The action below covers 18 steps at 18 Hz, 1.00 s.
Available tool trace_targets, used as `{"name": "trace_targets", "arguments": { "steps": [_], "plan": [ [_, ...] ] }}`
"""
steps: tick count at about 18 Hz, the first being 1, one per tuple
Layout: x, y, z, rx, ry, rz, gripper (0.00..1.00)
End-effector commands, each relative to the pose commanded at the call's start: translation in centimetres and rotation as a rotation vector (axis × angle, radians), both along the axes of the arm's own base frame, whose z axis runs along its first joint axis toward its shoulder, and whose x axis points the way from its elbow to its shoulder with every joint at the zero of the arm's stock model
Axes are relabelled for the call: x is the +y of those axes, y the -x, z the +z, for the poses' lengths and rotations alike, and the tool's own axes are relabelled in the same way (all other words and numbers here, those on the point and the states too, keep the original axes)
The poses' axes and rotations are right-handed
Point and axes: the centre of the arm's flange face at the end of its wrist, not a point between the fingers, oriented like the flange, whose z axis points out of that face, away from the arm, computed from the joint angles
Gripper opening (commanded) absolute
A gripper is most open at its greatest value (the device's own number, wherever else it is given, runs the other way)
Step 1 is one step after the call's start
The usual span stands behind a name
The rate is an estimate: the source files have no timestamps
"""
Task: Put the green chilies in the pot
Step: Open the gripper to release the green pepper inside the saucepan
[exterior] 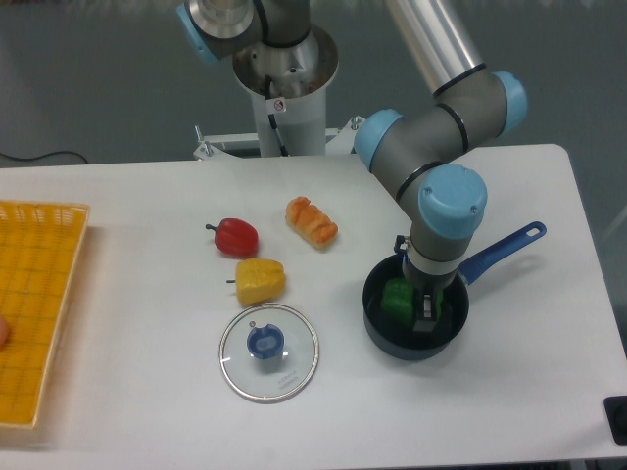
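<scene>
Claw (423, 311) beside glossy, lumpy green chilies (397, 298) inside round dark pot (382, 331)

Green chilies (397, 297) seemingly inside pot (384, 331)

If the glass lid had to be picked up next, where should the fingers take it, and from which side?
By the blue knob at the centre of the glass lid, coming straight down from above. The lid lies flat on the table, so its thin rim offers little to pinch, while the knob stands up and nothing crowds it; the yellow pepper sits just behind.
</scene>
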Motion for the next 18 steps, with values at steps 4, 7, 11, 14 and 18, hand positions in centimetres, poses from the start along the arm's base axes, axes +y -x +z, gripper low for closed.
{"name": "trace_targets", "arguments": {
  "steps": [4,7,11,14,18],
  "plan": [
    [0.0,0.0,0.0,0.0,0.0,0.0,0.64],
    [0.0,0.0,0.0,0.001,0.001,0.003,0.75],
    [-0.1,-0.4,0.0,-0.003,0.002,0.015,1.0],
    [-0.1,-0.5,0.2,-0.001,0.002,0.021,1.0],
    [0.2,-0.9,1.2,0.006,-0.011,0.06,1.0]
  ]
}}
